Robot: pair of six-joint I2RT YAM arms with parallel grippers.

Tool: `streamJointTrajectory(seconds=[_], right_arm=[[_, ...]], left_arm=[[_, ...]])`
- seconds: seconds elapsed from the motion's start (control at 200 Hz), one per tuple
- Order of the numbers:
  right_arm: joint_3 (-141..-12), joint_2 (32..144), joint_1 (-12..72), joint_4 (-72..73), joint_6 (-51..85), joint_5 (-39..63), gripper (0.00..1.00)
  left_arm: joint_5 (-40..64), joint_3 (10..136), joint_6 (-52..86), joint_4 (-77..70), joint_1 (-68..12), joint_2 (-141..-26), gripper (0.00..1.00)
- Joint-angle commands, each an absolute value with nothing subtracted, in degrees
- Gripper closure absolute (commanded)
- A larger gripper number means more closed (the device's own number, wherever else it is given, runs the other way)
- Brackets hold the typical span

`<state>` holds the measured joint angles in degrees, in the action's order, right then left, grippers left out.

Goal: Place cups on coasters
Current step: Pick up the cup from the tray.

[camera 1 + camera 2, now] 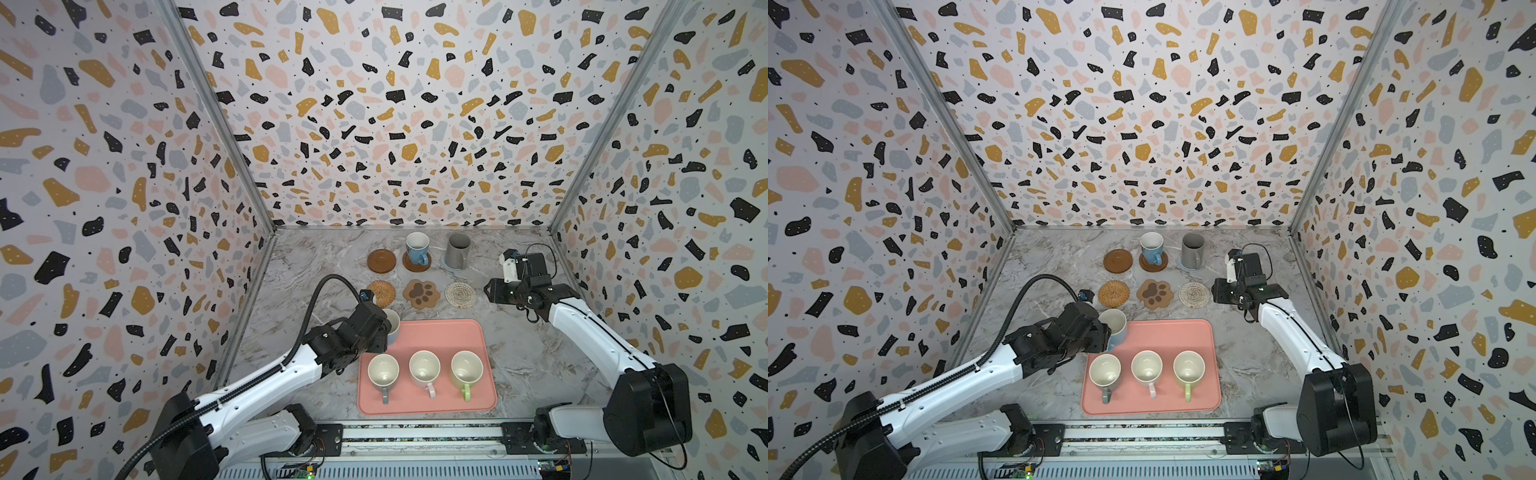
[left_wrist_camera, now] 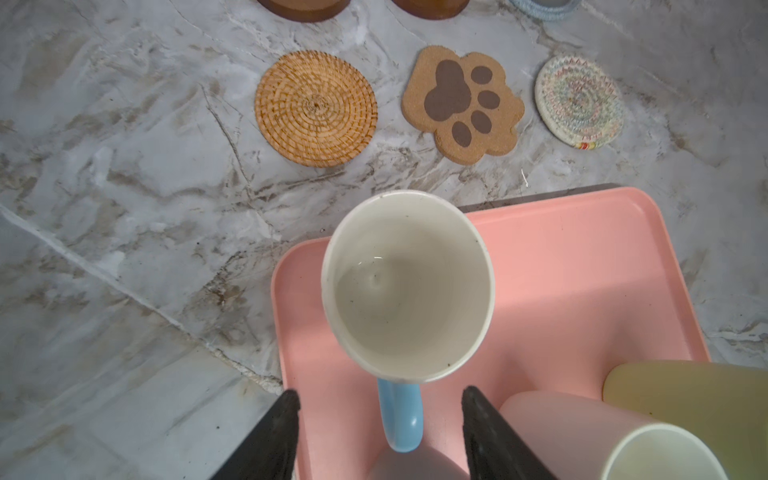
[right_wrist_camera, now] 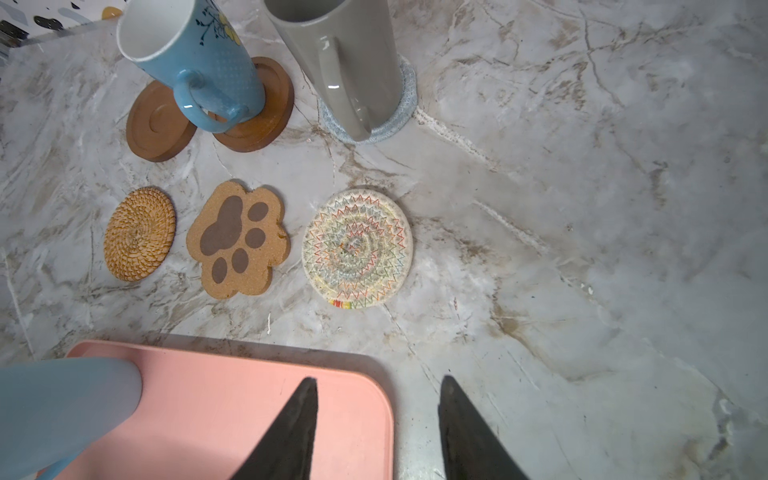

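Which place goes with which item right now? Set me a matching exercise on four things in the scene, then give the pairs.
Things:
1. flowered light blue mug
2. tall grey mug
3. green-handled mug
4. paw-shaped coaster

Places or states:
A. on the pink tray
B. bare, no cup on it
C. on a brown wooden coaster
D. on the grey-blue woven coaster

Pairs: 1-C, 2-D, 3-A, 4-B.
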<state>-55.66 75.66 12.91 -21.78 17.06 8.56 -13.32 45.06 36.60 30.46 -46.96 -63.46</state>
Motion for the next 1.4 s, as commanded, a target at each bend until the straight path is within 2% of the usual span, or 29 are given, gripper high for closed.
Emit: streamJointTrajectory(seconds=[0.0, 0.566, 1.397], right_arm=[[-57.0, 73.8, 12.7, -21.2, 17.7, 9.1, 0.50], [-55.1, 72.8, 12.5, -20.8, 18.1, 9.2, 0.50], [-53.5, 71.8, 12.3, -20.9, 18.8, 9.1, 0.50]], left_arm=[[-13.0, 47.5, 35.2, 31.1, -48.4, -64.9, 0.38], [-10.6, 46.8, 33.5, 31.2, -49.9, -69.7, 0.49], [-14.9, 47.9, 34.3, 28.2, -50.0, -73.8, 0.75]])
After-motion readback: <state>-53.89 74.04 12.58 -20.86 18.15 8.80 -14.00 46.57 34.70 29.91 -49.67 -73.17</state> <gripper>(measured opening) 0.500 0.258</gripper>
